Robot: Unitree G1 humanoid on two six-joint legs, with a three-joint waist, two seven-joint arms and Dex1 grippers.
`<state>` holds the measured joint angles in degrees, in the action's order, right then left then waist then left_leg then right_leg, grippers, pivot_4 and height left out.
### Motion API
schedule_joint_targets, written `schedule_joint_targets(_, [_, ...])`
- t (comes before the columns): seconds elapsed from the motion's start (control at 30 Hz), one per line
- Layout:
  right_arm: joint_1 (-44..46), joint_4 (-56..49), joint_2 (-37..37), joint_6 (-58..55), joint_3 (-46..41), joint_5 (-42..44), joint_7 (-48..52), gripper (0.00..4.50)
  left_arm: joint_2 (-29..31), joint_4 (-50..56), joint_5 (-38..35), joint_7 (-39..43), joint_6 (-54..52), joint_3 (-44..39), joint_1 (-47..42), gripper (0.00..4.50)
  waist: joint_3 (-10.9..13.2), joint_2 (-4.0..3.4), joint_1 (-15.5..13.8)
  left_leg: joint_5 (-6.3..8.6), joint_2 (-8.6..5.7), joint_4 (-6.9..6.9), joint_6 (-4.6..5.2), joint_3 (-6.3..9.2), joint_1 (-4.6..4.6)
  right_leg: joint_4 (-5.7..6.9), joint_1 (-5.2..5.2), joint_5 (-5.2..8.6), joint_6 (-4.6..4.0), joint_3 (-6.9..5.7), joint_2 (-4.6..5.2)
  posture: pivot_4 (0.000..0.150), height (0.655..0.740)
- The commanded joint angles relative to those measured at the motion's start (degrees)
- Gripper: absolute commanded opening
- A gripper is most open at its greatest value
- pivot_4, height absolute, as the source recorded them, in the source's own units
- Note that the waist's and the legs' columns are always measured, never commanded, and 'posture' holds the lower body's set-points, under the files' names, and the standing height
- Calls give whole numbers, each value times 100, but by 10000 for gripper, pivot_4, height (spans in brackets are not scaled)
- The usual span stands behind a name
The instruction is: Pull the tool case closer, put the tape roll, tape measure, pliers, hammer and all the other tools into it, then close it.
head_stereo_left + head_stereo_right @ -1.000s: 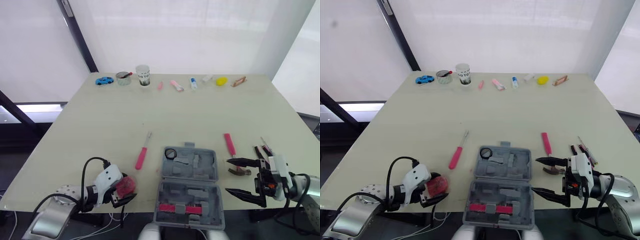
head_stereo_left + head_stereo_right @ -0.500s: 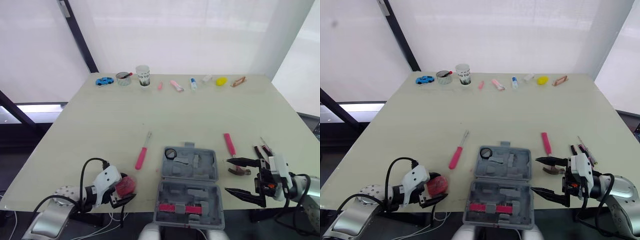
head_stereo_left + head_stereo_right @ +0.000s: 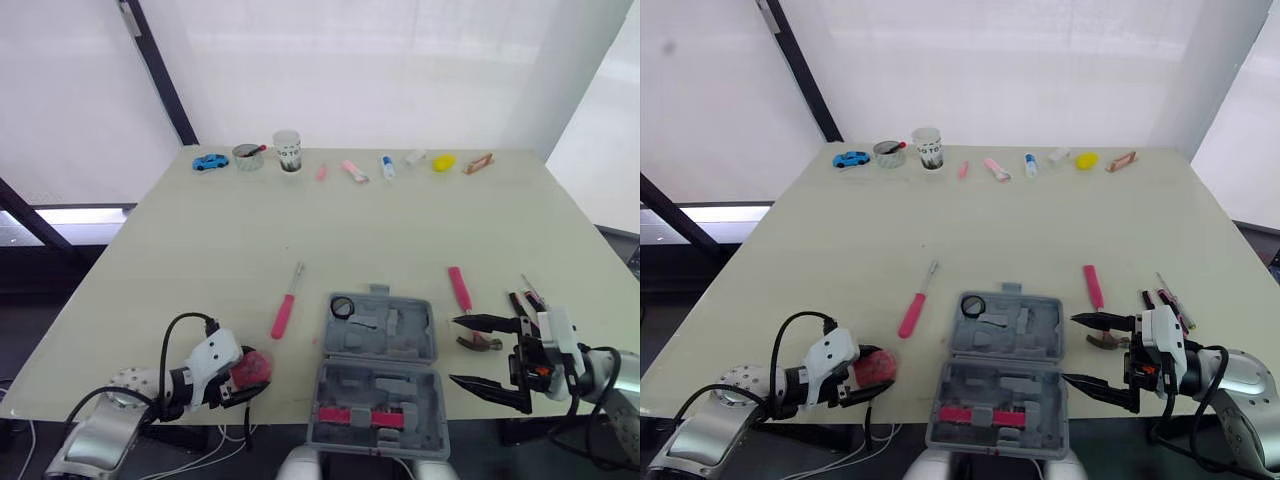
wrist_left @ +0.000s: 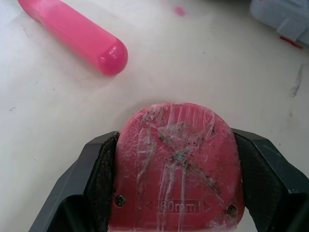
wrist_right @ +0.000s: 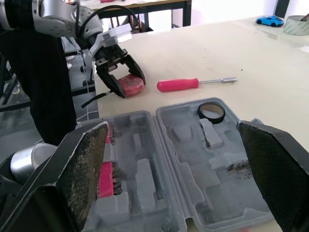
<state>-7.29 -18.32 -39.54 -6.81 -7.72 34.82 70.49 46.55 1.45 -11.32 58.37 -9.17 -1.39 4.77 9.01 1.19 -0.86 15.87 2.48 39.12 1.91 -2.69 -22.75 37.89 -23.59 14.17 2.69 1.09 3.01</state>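
Note:
The grey tool case (image 3: 378, 370) lies open at the table's near edge, with a black tape roll (image 3: 342, 307) in its far half and a pink tool (image 3: 355, 415) in its near half. To its left, my left gripper (image 3: 243, 378) is shut on the red tape measure (image 4: 178, 169), which rests on the table, with one finger on each side. A pink screwdriver (image 3: 285, 305) lies just beyond it. My right gripper (image 3: 454, 350) stands open beside the case's right side. The pink-handled hammer (image 3: 458, 288) and the pliers (image 3: 520, 305) lie close by.
Small things line the table's (image 3: 400, 220) far edge: a blue toy car (image 3: 209, 161), a tin (image 3: 246, 156), a cup (image 3: 287, 150), pink bits, a yellow object (image 3: 443, 162). Both grippers sit close to the table's front edge.
My left gripper's fingers have drawn in onto the red tape measure. The right gripper and the case have not moved.

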Motion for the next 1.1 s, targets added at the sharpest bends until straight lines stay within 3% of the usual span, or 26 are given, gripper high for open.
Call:
schedule_joint_targets(0.03, [95,-115,14,50,-114,155,22,45000,301,327,-317,483,-157,-97,-609,29715,2,2,-9,0,-3,1,0,2,-2,0,0,0,0,-2,0,1500,7400])
schedule_joint_targets(0.3, [330,-200,157,-271,-63,432,-203,45000,432,94,-398,2039,-122,818,-2697,29715,3,3,35,0,-19,5,0,-5,-4,-4,2,-12,24,8,-12,1500,7400])
schedule_joint_targets(0.43, [464,-393,275,-771,-50,621,-782,45000,-43,-236,-349,2417,-124,1324,-3762,29715,6,8,-12,-1,-19,7,0,-5,-17,-1,3,-12,23,-10,-23,1500,7400])
schedule_joint_targets(0.67, [839,-1112,342,-2526,35,1071,-2637,45000,-1318,-1085,-105,2735,278,2058,-5044,29715,7,10,20,-1,-21,18,0,-6,-22,-3,5,-13,25,2,-25,1500,7400])
schedule_joint_targets(0.93, [1153,-1528,691,-4471,-208,3170,-4922,45000,-2554,-2403,290,2448,1141,2260,-5837,29715,10,14,18,0,-20,14,1,6,-30,-4,-2,-12,24,-4,-31,1500,7400])
schedule_joint_targets(1.1, [1232,-1349,863,-4770,-182,5085,-6807,45000,-2887,-2929,431,2415,1554,2245,-6043,29715,10,14,31,0,-20,14,2,16,-32,-5,-2,-13,25,0,-29,1500,7400])
